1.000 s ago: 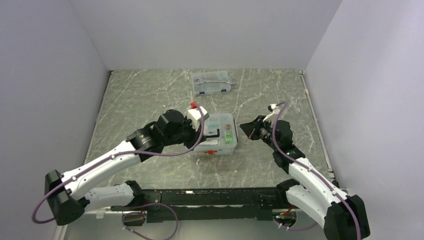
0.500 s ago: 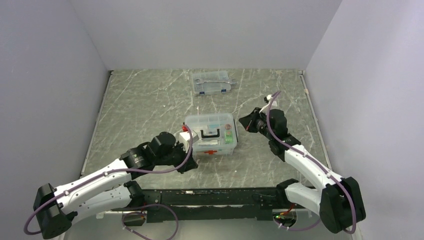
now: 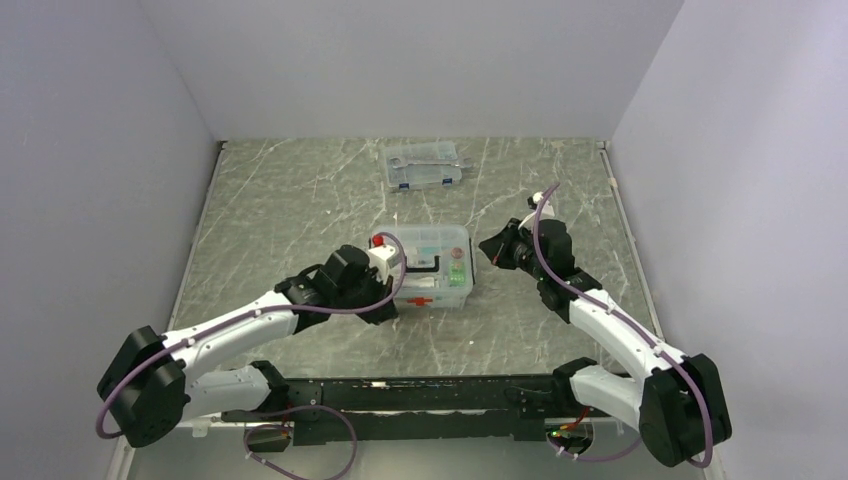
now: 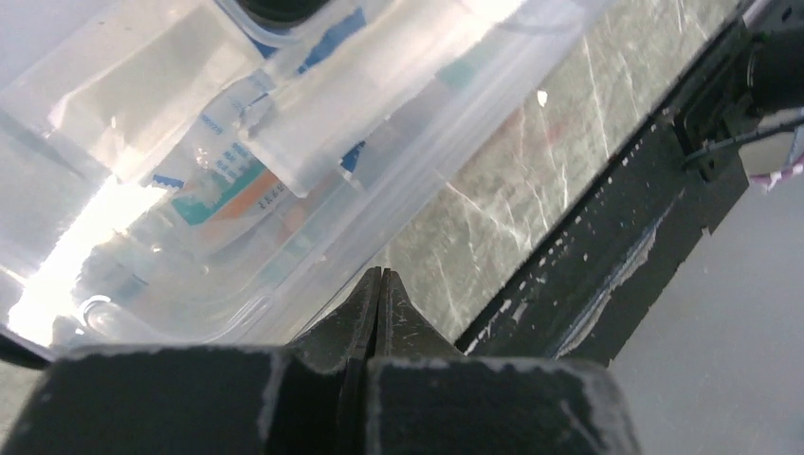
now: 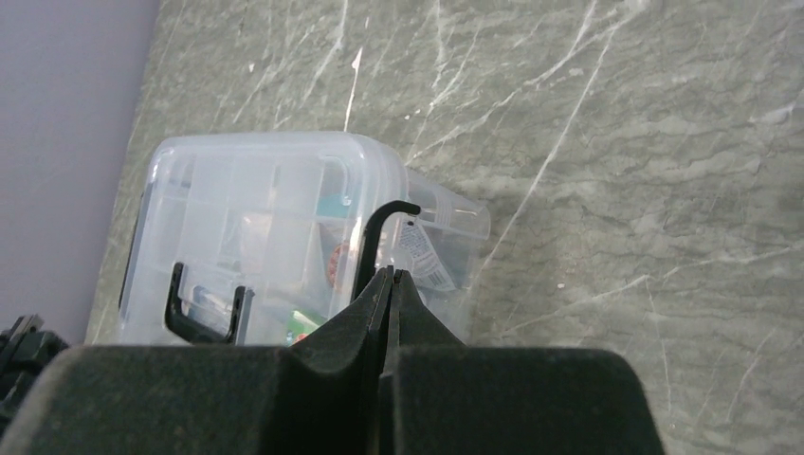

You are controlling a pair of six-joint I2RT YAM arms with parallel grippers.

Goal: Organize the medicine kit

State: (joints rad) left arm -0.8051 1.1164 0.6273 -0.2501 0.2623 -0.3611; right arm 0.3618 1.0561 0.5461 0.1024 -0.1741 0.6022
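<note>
The medicine kit is a clear plastic box with its lid on, a black handle on top and a red cross mark on its near wall. Packets show through its wall. My left gripper is shut and empty, low at the kit's near left corner; whether it touches the wall I cannot tell. Its fingertips are pressed together. My right gripper hangs shut and empty just right of the kit, its tips near a black side latch.
A flatter clear case with blue latches and metal tools lies at the back of the marble table. The black rail of the table's front edge runs close on the near side of my left gripper. Grey walls enclose three sides.
My left arm has come off the top of the kit, pulled back to the near left, then moved in against its left corner. My right gripper stayed in nearly the same place.
</note>
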